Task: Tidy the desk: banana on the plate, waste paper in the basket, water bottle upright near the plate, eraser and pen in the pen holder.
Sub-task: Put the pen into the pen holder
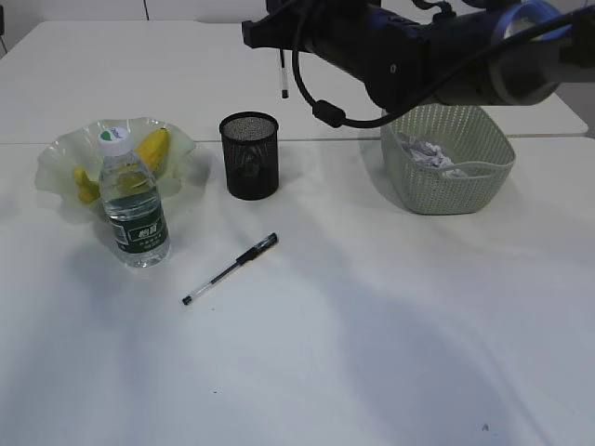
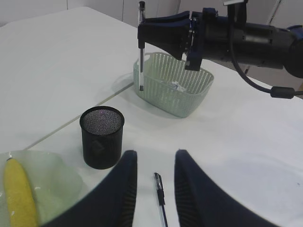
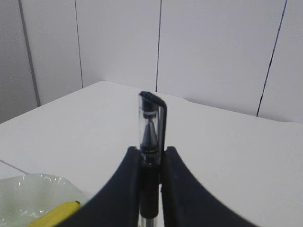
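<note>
We note right claw (image 3: 150,158) clamped on pen (image 2: 141,47), hanging vertical, above and beyond pen holder (image 1: 249,154). Risk: release before alignment, tip strikes rim, pen falls to surface. Left claw (image 2: 154,189) narrowly parted, empty, second pen (image 1: 230,268) well away.

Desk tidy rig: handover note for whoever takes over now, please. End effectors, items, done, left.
Right end effector: shut on a capped pen, hanging vertically in the air above and behind the mesh pen holder.
Left end effector: open, empty, well away from the second pen lying on the table.
Done: banana on plate; water bottle upright beside it; waste paper in basket.
Left: both pens into holder. Eraser not visible; holder contents unclear.
</note>
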Available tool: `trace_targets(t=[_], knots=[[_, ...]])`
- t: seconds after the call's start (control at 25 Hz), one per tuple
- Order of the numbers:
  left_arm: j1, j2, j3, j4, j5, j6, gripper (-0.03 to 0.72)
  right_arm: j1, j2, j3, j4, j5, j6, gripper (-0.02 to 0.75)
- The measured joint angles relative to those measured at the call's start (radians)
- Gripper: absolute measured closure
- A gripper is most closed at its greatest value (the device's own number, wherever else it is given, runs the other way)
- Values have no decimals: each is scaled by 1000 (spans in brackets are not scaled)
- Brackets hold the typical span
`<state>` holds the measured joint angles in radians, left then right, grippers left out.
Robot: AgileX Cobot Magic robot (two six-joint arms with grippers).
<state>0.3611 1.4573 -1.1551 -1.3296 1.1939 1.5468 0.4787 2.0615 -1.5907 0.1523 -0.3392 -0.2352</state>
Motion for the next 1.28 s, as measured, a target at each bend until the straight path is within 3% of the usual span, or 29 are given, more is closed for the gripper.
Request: trace_targets(t=[0.64, 1.28], knots=[[-2, 0, 0, 6, 0, 0, 508, 21, 101, 15, -81, -140, 139, 678], [-20, 0, 0, 27, 0, 0, 508, 21, 176, 11, -119, -280, 152, 679]])
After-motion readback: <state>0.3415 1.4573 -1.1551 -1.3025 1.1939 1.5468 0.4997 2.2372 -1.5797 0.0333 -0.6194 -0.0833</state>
